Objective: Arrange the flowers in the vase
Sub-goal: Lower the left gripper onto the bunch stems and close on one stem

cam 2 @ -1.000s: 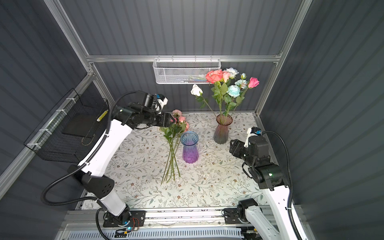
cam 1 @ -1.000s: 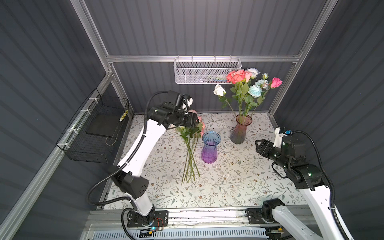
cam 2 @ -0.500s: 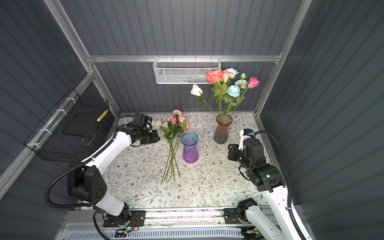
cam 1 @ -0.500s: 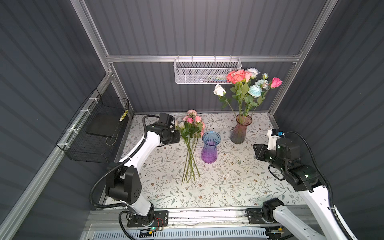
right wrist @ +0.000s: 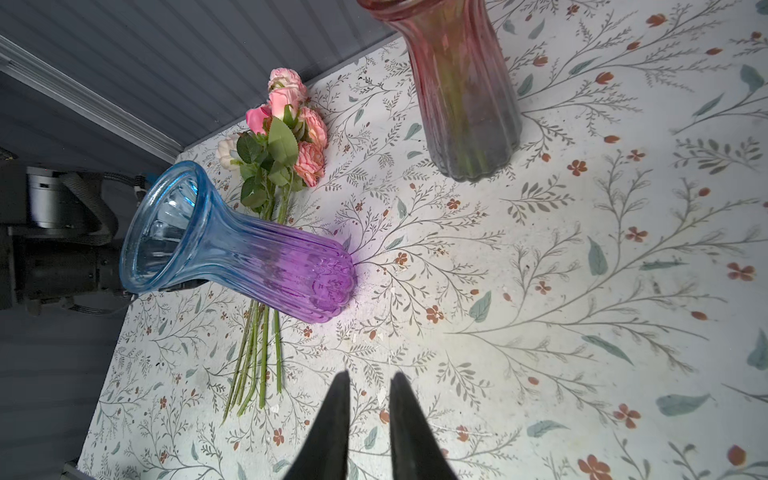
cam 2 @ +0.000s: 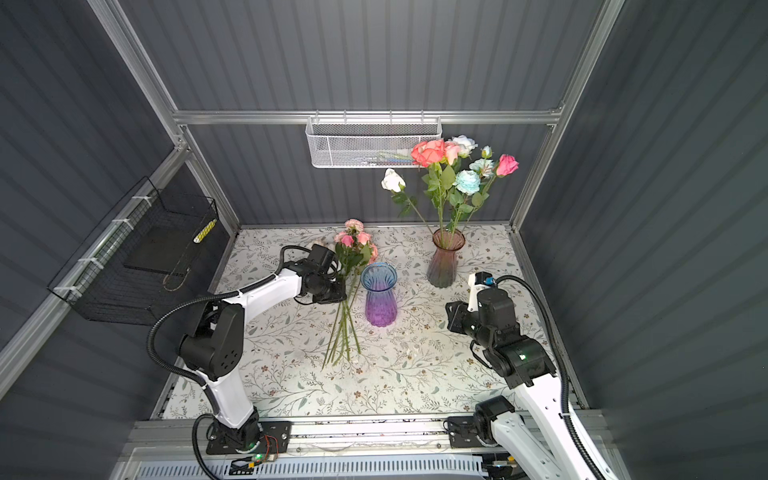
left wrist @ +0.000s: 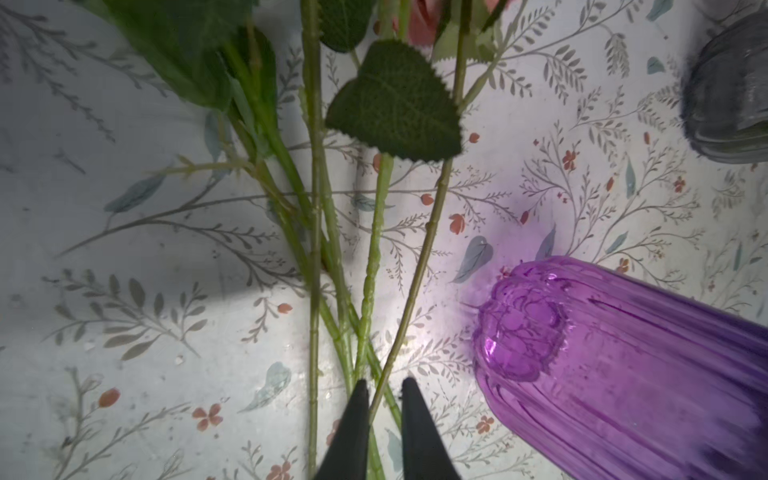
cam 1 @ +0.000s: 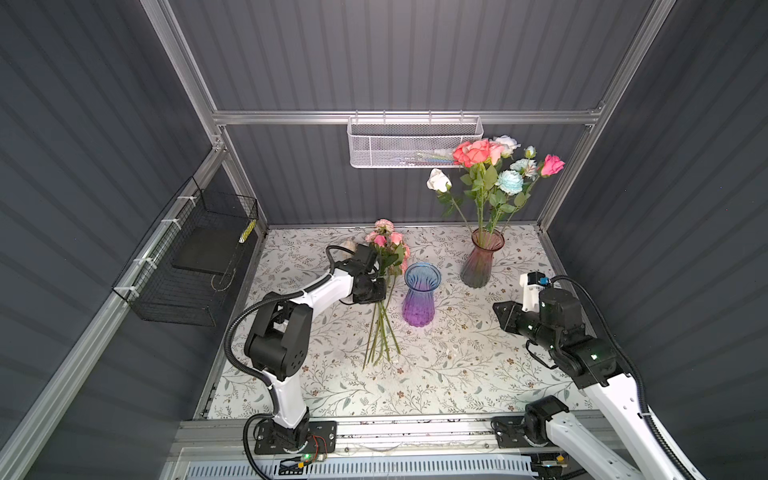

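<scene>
**A:** Where are the flowers to be found?

**B:** In both top views a loose bunch of flowers (cam 1: 388, 243) (cam 2: 355, 243) is seen lying flat on the floral-patterned table (cam 1: 457, 374). Its pink blooms are turned toward the back wall and its cut stem ends toward the front.

**A:** And where are the vases placed?

**B:** A blue-and-purple glass vase (cam 1: 419, 299) (cam 2: 380, 299) is stood upright just to the right of the bunch. Its mouth is shown empty in the right wrist view (right wrist: 257, 257). A pink glass vase (cam 1: 480, 262) (cam 2: 445, 262) is set farther back and to the right. A bouquet (cam 1: 494, 174) of coral, white, pale blue and pink blooms is held upright in it.

**A:** How is the left gripper positioned?

**B:** The left gripper (cam 1: 380, 293) (left wrist: 384, 384) is placed over the stems of the loose bunch, about midway along them, near the blue-and-purple glass vase. Its jaws are shown narrow in the left wrist view, with a thin green stem crossing the gap. Whether that stem is pinched cannot be told.

**A:** And the right gripper?

**B:** The right gripper (cam 1: 496, 309) (right wrist: 368, 378) is held over the right side of the table, apart from both vases and pointed toward the blue-and-purple one. Its jaws are kept narrow, and only the table cover is seen between them.
</scene>
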Controlling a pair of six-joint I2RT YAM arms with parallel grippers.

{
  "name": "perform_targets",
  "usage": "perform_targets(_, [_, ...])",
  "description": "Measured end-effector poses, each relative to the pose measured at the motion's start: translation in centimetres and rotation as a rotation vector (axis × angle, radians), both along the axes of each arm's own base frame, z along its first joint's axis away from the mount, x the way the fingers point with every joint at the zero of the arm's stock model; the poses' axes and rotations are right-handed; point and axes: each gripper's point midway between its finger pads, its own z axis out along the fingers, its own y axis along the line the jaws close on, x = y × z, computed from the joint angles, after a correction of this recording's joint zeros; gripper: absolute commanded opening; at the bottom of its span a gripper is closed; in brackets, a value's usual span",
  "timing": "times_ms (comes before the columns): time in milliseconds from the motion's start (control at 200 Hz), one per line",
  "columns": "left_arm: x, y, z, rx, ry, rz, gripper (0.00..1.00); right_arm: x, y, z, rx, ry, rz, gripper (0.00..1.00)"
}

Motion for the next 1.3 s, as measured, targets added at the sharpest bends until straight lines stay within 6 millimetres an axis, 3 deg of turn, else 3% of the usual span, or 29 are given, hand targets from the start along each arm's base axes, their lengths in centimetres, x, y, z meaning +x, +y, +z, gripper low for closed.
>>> perform_targets(295, [1.1,0.6,-2.8,0.087,0.018,0.023,0.17,0.1,0.0,0.2,0.002,-0.009,-0.001,0.23])
perform_targets(610, [1.2,0.7,-2.9,0.096,0.013,0.022,0.0,0.3,0.0,0.1,-0.007,-0.008,-0.004,0.24])
perform_targets(925, [1.3,0.5,-2.3,0.087,0.009,0.016,0.0,0.4,-0.3,0.2,-0.02,-0.018,-0.009,0.24])
perform_targets(1060, [1.1,0.6,0.8,0.053,-0.051,0.018,0.0,0.4,-0.3,0.2,-0.026,-0.022,-0.011,0.24])
perform_targets(1300, [-0.7,1.4,12.6,-0.117,-0.351,0.025,0.0,0.6,-0.3,0.4,-0.028,-0.025,-0.009,0.25])
